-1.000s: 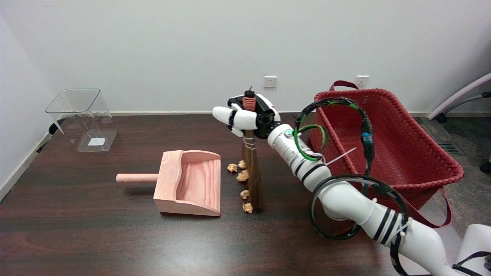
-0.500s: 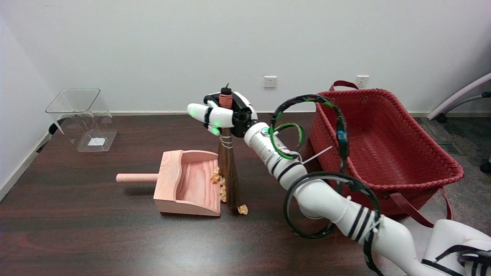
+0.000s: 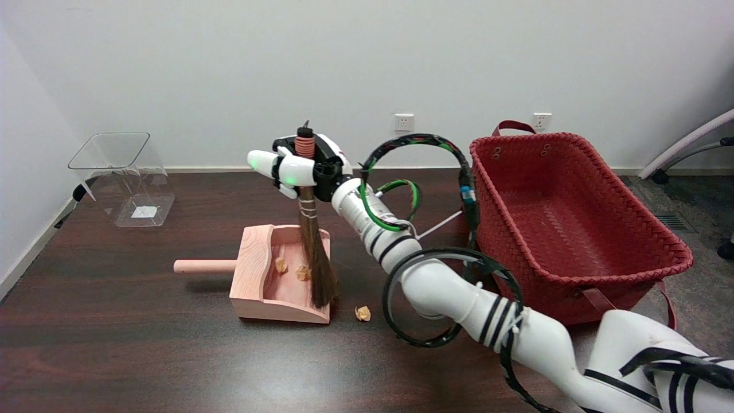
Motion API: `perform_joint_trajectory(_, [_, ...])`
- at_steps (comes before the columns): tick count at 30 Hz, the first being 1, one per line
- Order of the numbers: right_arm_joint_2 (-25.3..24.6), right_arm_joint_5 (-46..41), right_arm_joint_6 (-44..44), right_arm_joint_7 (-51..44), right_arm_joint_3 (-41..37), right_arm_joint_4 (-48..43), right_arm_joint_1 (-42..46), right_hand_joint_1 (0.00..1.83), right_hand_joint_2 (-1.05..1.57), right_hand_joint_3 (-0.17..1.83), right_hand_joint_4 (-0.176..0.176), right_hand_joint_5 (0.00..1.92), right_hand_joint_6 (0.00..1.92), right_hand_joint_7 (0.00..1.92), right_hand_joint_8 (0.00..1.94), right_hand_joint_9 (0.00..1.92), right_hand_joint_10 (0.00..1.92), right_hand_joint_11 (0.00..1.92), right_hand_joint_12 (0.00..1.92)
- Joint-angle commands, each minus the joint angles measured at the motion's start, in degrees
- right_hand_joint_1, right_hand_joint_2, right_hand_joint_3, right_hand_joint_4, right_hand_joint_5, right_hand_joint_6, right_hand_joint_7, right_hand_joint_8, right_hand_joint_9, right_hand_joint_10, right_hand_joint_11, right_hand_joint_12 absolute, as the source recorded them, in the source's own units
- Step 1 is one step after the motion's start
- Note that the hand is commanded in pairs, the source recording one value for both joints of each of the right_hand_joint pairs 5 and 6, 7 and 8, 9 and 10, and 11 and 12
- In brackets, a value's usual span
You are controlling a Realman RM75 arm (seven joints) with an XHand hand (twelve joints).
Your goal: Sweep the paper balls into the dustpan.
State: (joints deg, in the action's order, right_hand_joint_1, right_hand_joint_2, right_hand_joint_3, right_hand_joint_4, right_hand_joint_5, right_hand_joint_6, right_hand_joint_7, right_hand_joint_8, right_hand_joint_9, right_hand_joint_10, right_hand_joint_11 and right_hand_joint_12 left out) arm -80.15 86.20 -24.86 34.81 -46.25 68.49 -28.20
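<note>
The right robot hand [image 3: 304,166] is closed around the upper handle of the small broom [image 3: 315,252], which stands nearly upright, its bristle tip tilted a little to the picture's right and resting at the open mouth of the wooden dustpan [image 3: 252,287]. 2 paper balls [image 3: 291,268] lie inside the pan just left of the bristles, while 1 stray paper ball [image 3: 362,313] sits on the bench right of the bristles and nearer the camera, just outside the pan's front corner. The next stroke likely has to start right of that ball, since the broom now stands between it and the pan.
</note>
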Motion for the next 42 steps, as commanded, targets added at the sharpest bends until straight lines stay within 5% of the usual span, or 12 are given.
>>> perform_joint_trajectory(1, [-6.03,0.54,-0.4,3.72,3.63,-7.87,-6.91,1.17,1.22,0.39,0.0,1.92,1.92,1.92,1.92,1.92,1.92,1.92,1.92])
perform_joint_trajectory(11, [-3.19,9.71,1.64,2.2,2.17,-4.6,-8.07,1.17,1.24,0.38,0.0,1.92,1.92,1.92,1.92,1.92,1.92,1.92,1.92])
perform_joint_trajectory(20, [0.19,19.51,2.67,-9.45,-2.85,-2.13,-7.48,1.17,1.26,0.36,0.0,1.92,1.92,1.92,1.92,1.92,1.92,1.92,1.92])
perform_joint_trajectory(30, [4.87,19.32,2.21,-17.98,-10.41,2.88,-1.09,1.17,1.29,0.34,0.0,1.92,1.92,1.92,1.92,1.92,1.92,1.92,1.92])
perform_joint_trajectory(42, [10.11,13.49,-1.95,-18.41,-24.1,9.7,16.4,1.16,1.31,0.32,0.0,1.92,1.92,1.92,1.92,1.92,1.92,1.92,1.92])
